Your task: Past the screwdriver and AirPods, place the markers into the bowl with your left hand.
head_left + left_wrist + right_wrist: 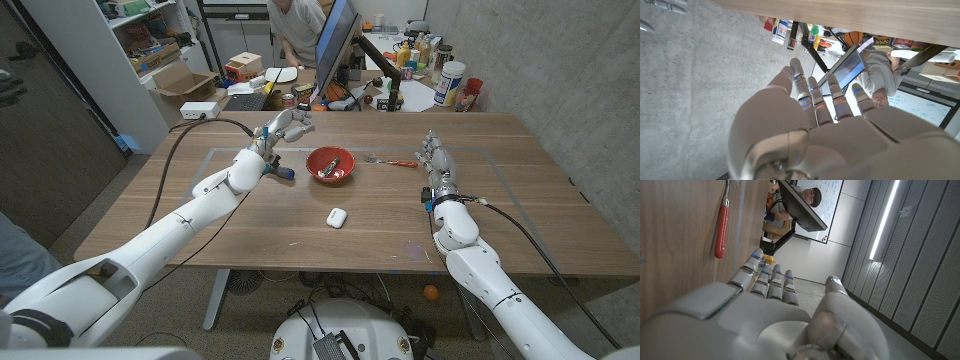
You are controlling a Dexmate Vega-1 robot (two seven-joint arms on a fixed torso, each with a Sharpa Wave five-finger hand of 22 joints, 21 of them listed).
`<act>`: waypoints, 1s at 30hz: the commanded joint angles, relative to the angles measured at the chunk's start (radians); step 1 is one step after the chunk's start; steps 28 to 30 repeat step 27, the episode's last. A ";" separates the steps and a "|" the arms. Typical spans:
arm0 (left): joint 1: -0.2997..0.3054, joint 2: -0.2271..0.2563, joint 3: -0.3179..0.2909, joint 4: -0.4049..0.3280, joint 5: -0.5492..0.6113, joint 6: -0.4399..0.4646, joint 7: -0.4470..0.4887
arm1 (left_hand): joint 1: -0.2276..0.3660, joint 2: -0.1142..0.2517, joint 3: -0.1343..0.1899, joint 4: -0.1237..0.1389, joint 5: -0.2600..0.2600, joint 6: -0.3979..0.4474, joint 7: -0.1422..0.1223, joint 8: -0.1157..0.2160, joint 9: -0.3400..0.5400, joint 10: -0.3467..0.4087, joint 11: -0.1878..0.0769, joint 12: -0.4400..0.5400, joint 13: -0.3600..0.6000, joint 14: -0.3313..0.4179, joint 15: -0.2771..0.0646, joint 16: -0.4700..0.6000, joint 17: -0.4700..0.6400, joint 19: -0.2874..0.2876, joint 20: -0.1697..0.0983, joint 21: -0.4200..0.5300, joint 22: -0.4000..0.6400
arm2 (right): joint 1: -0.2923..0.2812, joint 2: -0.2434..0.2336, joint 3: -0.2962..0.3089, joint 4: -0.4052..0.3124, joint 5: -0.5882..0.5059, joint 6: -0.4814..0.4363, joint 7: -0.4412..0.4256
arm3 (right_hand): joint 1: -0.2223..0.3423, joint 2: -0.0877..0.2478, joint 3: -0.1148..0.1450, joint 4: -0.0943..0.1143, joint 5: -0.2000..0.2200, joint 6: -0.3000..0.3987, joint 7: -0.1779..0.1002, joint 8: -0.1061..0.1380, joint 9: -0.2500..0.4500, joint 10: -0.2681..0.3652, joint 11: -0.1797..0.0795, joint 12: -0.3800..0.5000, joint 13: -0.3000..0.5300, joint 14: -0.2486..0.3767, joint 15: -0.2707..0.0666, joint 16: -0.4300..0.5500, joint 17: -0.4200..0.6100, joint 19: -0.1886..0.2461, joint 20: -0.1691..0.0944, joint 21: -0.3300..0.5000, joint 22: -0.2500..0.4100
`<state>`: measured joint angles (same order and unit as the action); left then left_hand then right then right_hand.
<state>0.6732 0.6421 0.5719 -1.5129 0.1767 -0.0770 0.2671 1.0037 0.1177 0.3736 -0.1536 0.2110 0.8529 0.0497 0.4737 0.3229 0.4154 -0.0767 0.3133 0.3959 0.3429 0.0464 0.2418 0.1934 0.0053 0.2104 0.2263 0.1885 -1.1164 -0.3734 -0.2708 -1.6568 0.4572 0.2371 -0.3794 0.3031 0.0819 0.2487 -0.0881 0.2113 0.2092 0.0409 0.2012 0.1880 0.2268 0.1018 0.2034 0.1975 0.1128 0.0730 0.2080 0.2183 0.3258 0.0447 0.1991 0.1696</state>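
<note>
Lying on the surface [400, 215], a blue marker [283, 172] sits beside the red bowl [330, 164]. It lies below the left hand [284, 128], whose open fingers [300, 119] hold nothing. The right hand [436, 163] is open too.

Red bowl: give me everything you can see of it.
The red bowl is small, round and shallow, glossy like plastic, standing upright on the wooden table near its middle. Inside lie dark and pale objects, probably markers, too small to tell apart. The left hand is raised to its left, apart from it, fingers spread. The red-handled fork lies just to its right, the white AirPods case nearer the robot. Nothing outside touches the bowl.
</note>
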 commanded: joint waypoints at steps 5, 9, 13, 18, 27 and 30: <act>0.115 0.100 -0.151 -0.003 -0.226 -0.079 -0.056 | -0.123 0.029 0.002 0.056 0.011 -0.247 -0.016 -0.142 -0.047 0.001 0.038 -0.025 -0.006 -0.003 0.013 -0.012 0.011 0.012 0.004 -0.001 0.004 | 0.006 0.001 -0.041 -0.051 -0.054 -0.050 -0.047 | -0.004 -0.004 0.002 -0.006 0.004 0.006 -0.003 -0.002 0.002 0.008 0.003 0.000 0.002 0.008 -0.004 0.003 0.003 0.002 0.007 -0.003 0.004; 0.120 0.112 -0.167 0.028 -0.305 -0.111 -0.124 | -0.213 0.032 0.006 0.081 0.029 -0.471 -0.007 -0.271 -0.091 -0.055 0.100 -0.072 -0.039 -0.023 0.030 -0.030 0.009 0.061 0.003 0.012 0.006 | 0.002 0.007 -0.047 -0.057 -0.061 -0.052 -0.060 | -0.005 -0.004 0.001 -0.006 0.004 0.006 -0.003 -0.002 0.002 0.008 0.004 0.000 0.002 0.008 -0.003 0.003 0.004 0.002 0.008 -0.003 0.004; 0.120 0.113 -0.188 0.068 -0.415 -0.129 -0.208 | -0.293 0.025 -0.003 0.103 0.029 -0.674 0.022 -0.306 -0.121 -0.118 0.143 -0.104 -0.069 -0.060 0.053 -0.045 0.008 0.114 0.005 0.025 0.007 | -0.008 0.003 -0.055 -0.081 -0.076 -0.073 -0.077 | -0.005 -0.004 0.002 -0.006 0.004 0.006 -0.005 -0.002 0.002 0.008 0.003 0.000 0.002 0.008 -0.003 0.003 0.004 0.002 0.008 -0.003 0.004; 0.123 0.116 -0.190 0.075 -0.435 -0.132 -0.212 | -0.316 0.023 -0.008 0.111 0.027 -0.702 0.035 -0.302 -0.125 -0.137 0.151 -0.110 -0.076 -0.084 0.065 -0.051 0.009 0.121 0.005 0.025 0.007 | -0.015 0.001 -0.058 -0.095 -0.081 -0.084 -0.086 | -0.004 -0.004 0.002 -0.007 0.004 0.006 -0.006 -0.002 0.002 0.008 0.004 0.000 0.002 0.008 -0.003 0.003 0.003 0.002 0.007 -0.003 0.004; 0.119 0.127 -0.184 0.080 -0.434 -0.133 -0.214 | -0.331 0.024 -0.009 0.116 0.026 -0.678 0.033 -0.287 -0.128 -0.139 0.152 -0.108 -0.081 -0.094 0.070 -0.052 0.008 0.111 0.005 0.018 0.006 | 0.009 0.023 -0.078 -0.049 -0.084 -0.056 -0.072 | -0.005 -0.004 0.001 -0.007 0.004 0.006 -0.008 -0.002 0.002 0.008 0.004 0.000 0.002 0.008 -0.002 0.003 0.004 0.001 0.008 -0.003 0.004; 0.119 0.127 -0.184 0.080 -0.434 -0.133 -0.214 | -0.331 0.024 -0.009 0.116 0.026 -0.678 0.033 -0.287 -0.128 -0.139 0.152 -0.108 -0.081 -0.094 0.070 -0.052 0.008 0.111 0.005 0.018 0.006 | 0.009 0.023 -0.078 -0.049 -0.084 -0.056 -0.072 | -0.005 -0.004 0.001 -0.007 0.004 0.006 -0.008 -0.002 0.002 0.008 0.004 0.000 0.002 0.008 -0.002 0.003 0.004 0.001 0.008 -0.003 0.004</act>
